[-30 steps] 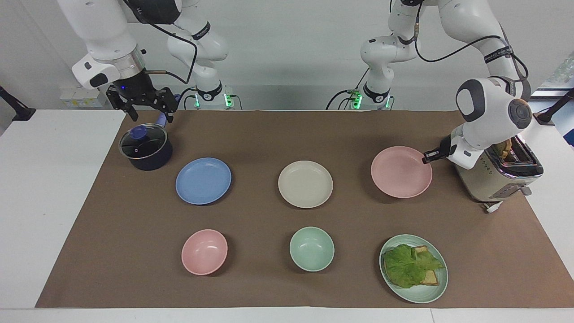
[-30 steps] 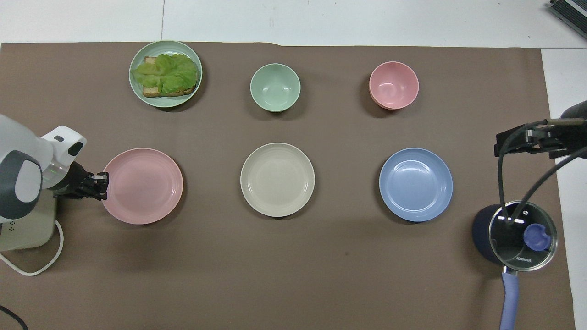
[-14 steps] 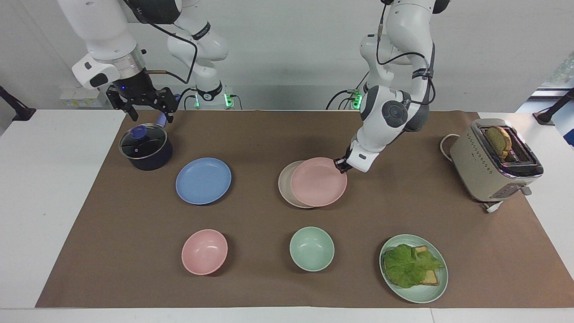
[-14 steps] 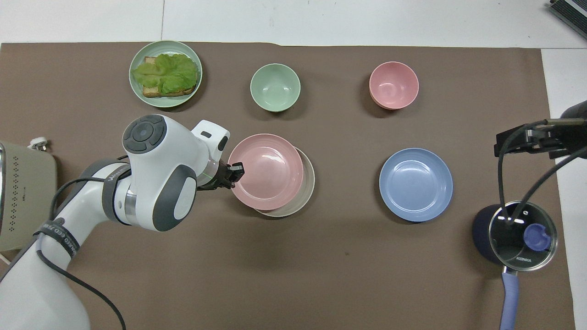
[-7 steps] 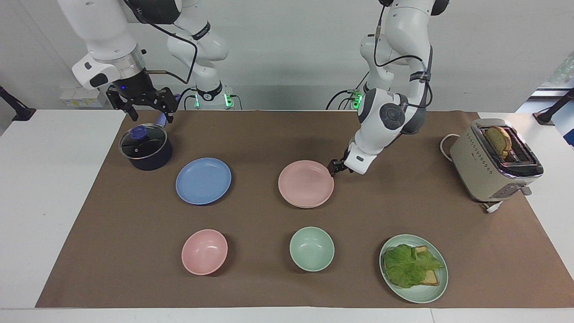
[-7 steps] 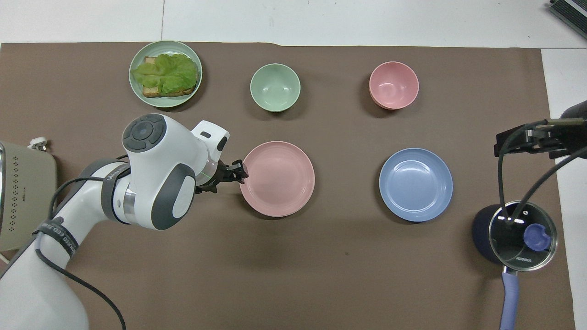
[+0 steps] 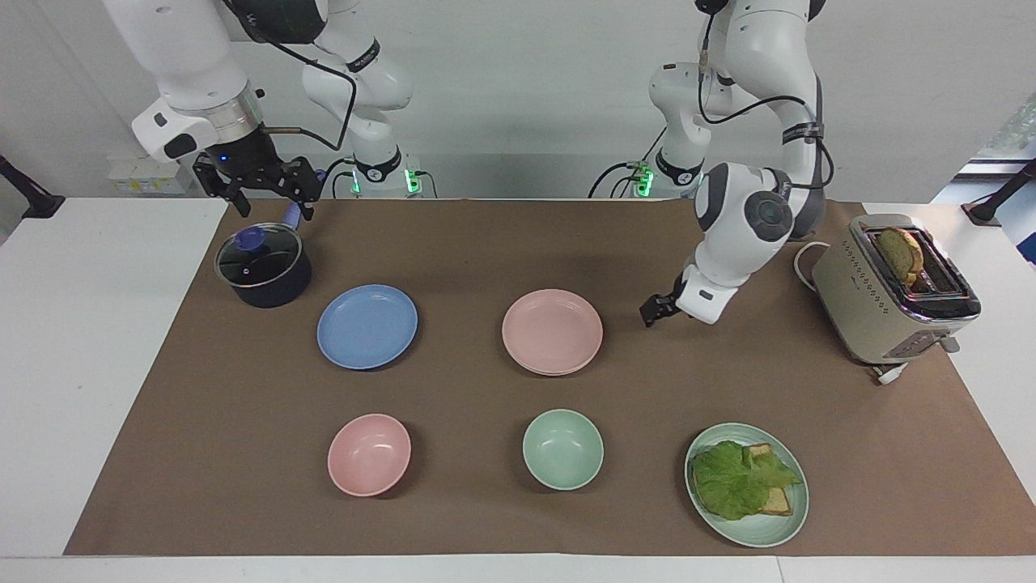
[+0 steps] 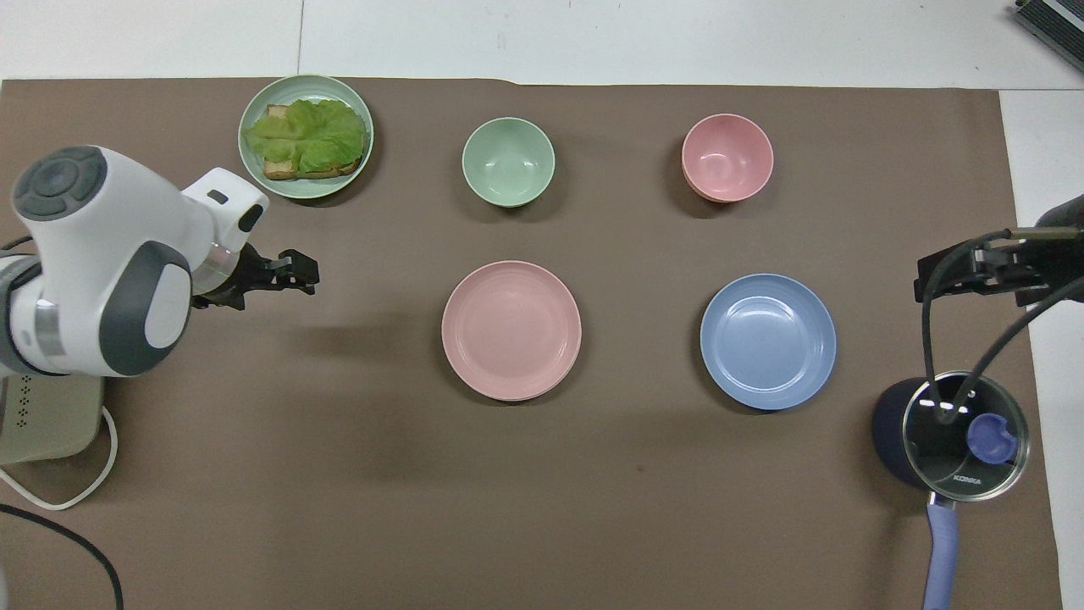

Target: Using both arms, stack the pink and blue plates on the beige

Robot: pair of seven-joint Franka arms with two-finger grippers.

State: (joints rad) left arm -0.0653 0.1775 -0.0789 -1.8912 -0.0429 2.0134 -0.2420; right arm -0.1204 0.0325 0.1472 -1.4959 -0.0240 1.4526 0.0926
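Pink plate sits on beige one, only a rim sliver showing. Blue plate lies alone toward right arm's end. Left tool spread, empty, over bare worktop. Right tool spread, over pot. Risk: shallow blue rim slips, or landing nudges the stack off-centre.

Left gripper low, pointing down, fingers apart, holding nothing. Right gripper raised, pointing down, fingers spread, waiting.
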